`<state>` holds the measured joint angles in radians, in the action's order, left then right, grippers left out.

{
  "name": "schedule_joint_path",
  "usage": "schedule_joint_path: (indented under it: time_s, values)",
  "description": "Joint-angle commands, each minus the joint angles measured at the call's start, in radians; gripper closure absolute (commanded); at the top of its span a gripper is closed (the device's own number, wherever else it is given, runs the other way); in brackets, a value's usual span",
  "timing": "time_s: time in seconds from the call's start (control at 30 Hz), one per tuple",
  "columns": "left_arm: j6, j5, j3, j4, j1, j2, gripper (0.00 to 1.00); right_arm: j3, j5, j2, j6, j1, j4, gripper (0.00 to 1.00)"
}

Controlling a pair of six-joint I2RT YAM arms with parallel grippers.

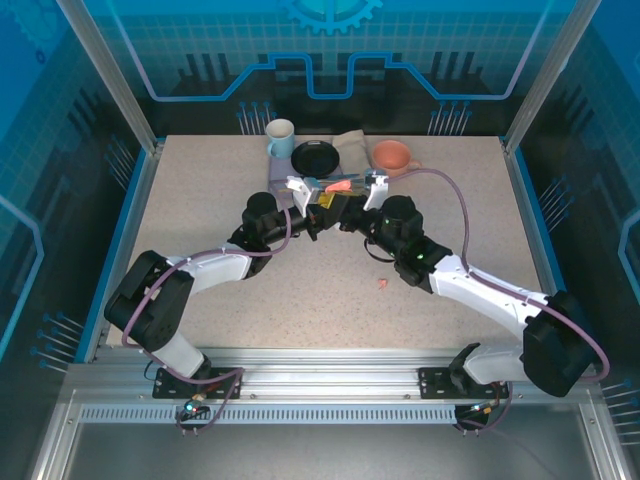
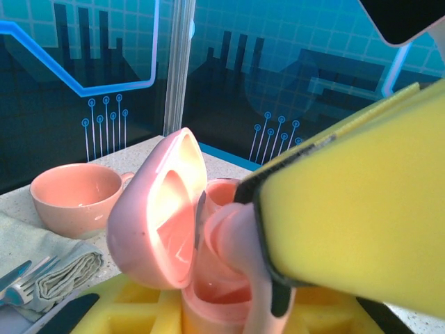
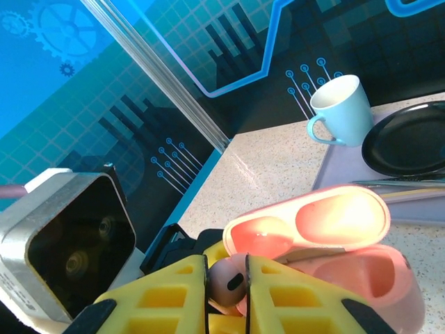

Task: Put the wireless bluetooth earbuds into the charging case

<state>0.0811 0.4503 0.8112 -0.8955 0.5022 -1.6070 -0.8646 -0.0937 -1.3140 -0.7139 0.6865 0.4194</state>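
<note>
Right claw is clamped on a salmon-pink earbud. I can see its rounded head with the dark vent pinched between the yellow pads.

Nearest the arm bases, a second pink earbud lies loose on the table, just beside the right forearm and well short of the action.

Further out, towards the middle of the far edge, the two arms meet. Left claw is shut on the base of the pink charging case, holding it up with the lid hinged wide open.

What matters now: from the right wrist, the case sits just beyond the held bud and off to one side, wells open towards it. From the left wrist, the bud's stem seems to run down towards the base. I judge it is at the mouth of a well, though I can't tell if it is seated. The right arm has the bud, so it does the pushing.

Along the far edge stand a light-blue mug, a black plate and a salmon mug.
</note>
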Motion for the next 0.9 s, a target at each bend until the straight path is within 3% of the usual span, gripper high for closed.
schedule_joint_path:
  time_s: [0.0, 0.87]
  values:
    - [0.013, 0.024, 0.033, -0.042, 0.009, 0.025, 1.00, -0.053, -0.002, -0.016, 0.003, -0.015, 0.005, 0.83]
    - [-0.005, 0.019, 0.039, -0.014, 0.010, 0.025, 1.00, -0.027, 0.019, 0.048, 0.005, -0.033, -0.026, 0.84]
